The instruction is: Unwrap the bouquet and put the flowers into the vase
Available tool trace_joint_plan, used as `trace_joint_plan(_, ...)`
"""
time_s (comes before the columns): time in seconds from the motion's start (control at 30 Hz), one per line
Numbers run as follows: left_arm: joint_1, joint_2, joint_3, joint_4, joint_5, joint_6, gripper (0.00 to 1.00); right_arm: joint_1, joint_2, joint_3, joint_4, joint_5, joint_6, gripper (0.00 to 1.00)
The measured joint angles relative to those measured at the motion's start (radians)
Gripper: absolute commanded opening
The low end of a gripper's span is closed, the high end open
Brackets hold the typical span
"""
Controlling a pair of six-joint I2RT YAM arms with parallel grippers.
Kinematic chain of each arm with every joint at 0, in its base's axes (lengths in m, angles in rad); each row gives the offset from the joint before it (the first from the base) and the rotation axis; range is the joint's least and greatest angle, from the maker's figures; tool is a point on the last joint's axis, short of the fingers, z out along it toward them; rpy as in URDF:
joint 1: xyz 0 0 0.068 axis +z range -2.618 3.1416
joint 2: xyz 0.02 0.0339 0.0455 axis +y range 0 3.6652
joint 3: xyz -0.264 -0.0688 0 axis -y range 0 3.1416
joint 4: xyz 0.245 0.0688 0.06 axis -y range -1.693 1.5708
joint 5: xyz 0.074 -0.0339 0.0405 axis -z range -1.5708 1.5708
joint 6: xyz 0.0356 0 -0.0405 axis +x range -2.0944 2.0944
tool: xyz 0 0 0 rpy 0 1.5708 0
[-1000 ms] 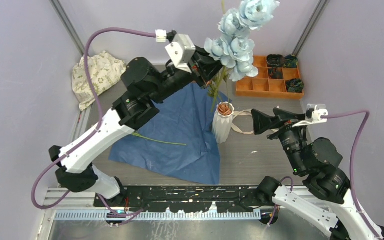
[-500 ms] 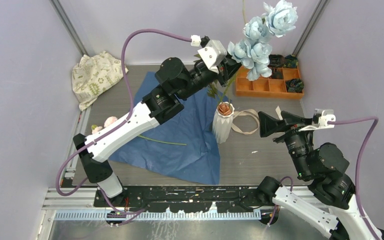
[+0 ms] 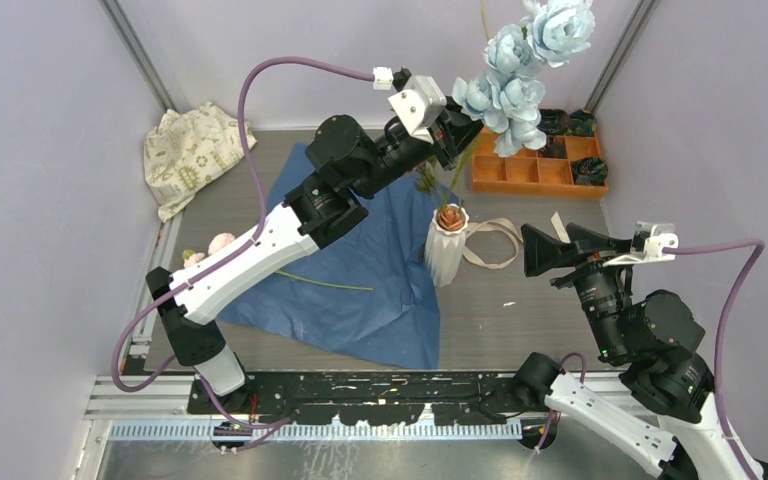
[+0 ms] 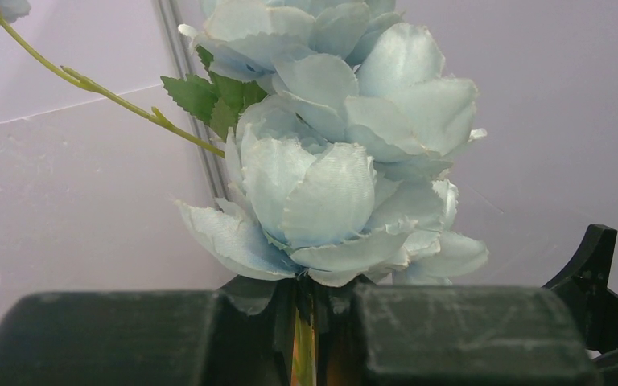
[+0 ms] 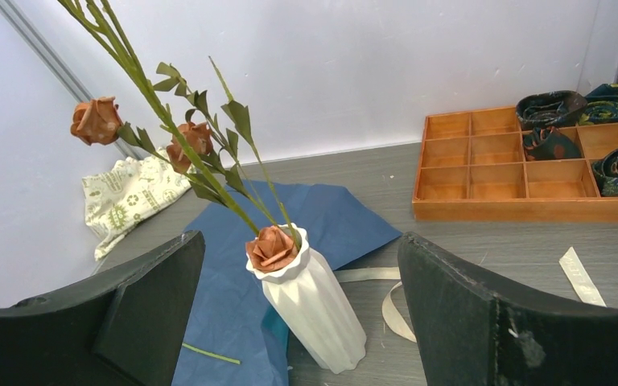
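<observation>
Your left jaws are now sitting farther right and back than a second ago, clamping the pale blue flowers (image 3: 520,60) high above the white ridged vase (image 3: 445,258), with the stems trailing into its mouth. Your right jaws are waiting wide apart just beside it. Releasing such leaning, top-heavy stems is risking a toppled vase.

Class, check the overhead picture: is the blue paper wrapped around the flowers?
No, the blue paper lies spread flat, while the left gripper holds the flowers up.

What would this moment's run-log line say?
left jaws: shut on flowers, stems at vase mouth | right jaws: open, near vase | blue paper: unfolded
</observation>
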Motion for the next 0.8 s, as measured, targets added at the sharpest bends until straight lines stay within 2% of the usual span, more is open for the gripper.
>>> trace_joint_plan(0.33, 0.0, -0.003, -0.012, 0.007, 0.006, -0.025, 0.12, 0.0, 0.0, 0.0, 0.0, -0.003, 0.0, 0.95)
trace_joint_plan(0.8, 0.02, -0.11, -0.354, 0.133, -0.048, -0.151, 0.12, 0.0, 0.018, 0.0, 0.001, -0.018, 0.001, 0.95)
